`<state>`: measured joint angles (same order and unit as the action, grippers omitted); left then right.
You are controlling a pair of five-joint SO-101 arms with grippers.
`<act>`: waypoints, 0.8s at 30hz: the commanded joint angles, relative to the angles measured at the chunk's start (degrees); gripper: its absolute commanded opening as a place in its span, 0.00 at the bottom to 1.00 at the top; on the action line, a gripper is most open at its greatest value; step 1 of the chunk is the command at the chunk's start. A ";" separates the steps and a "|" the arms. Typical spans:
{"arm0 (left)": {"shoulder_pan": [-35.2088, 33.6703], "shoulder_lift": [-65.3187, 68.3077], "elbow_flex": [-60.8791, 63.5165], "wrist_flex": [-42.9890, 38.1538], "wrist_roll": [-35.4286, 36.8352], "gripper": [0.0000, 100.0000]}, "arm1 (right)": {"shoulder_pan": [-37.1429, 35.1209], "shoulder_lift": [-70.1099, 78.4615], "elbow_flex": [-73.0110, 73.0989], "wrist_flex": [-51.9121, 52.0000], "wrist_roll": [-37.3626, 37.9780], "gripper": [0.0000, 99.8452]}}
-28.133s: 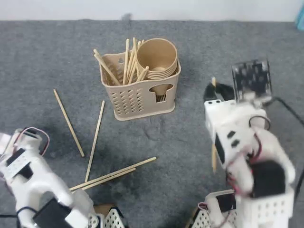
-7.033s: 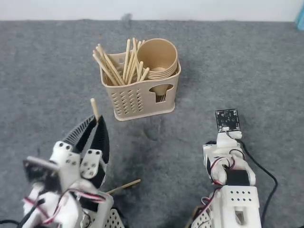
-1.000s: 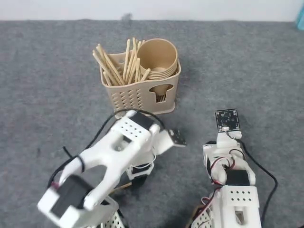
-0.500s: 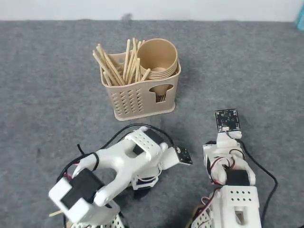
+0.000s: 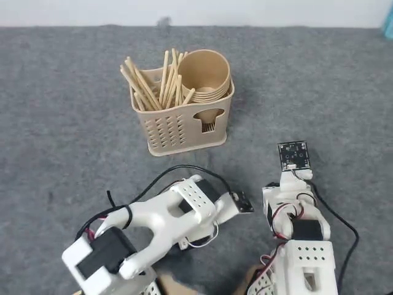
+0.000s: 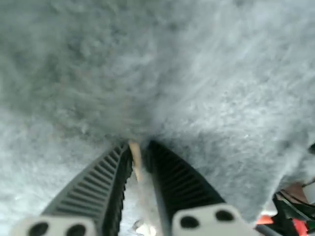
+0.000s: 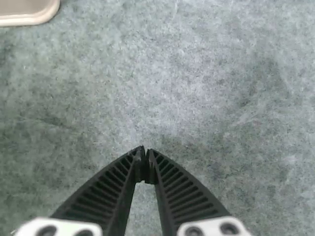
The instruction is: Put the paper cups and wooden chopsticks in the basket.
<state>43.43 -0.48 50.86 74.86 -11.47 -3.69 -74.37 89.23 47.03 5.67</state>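
High view: basket [image 5: 184,126] holds stacked paper cups [image 5: 204,74] and wooden chopsticks [image 5: 150,83].
Left wrist view: left gripper [image 6: 139,146] clamped on one chopstick [image 6: 136,162] at the grey mat [image 6: 221,73].
Right wrist view: right gripper [image 7: 145,151] closed, empty, above mat.

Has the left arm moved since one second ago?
Yes. The left arm, its tool shut on a chopstick, drew back from the basket toward its base.

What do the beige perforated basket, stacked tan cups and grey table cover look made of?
Beige perforated basket: likely moulded plastic, matte, with clean punched holes. Stacked tan cups: probably kraft paper, dull with thin rolled rims. Grey table cover: seems felt or carpet, fuzzy and fibrous.
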 commanded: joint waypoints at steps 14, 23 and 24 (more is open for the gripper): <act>1.41 -11.25 -21.32 25.05 1.58 0.01 | 0.75 -1.19 -0.44 -0.92 0.97 0.01; -6.42 -41.23 -21.85 24.09 1.67 0.01 | 0.75 -1.19 -0.44 -0.92 0.97 0.01; -8.00 -44.31 -21.85 23.47 1.67 0.01 | 0.75 -1.19 -0.44 -0.92 0.97 0.01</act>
<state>39.38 -34.42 31.08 98.42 -10.68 -3.43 -74.37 89.23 46.95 5.85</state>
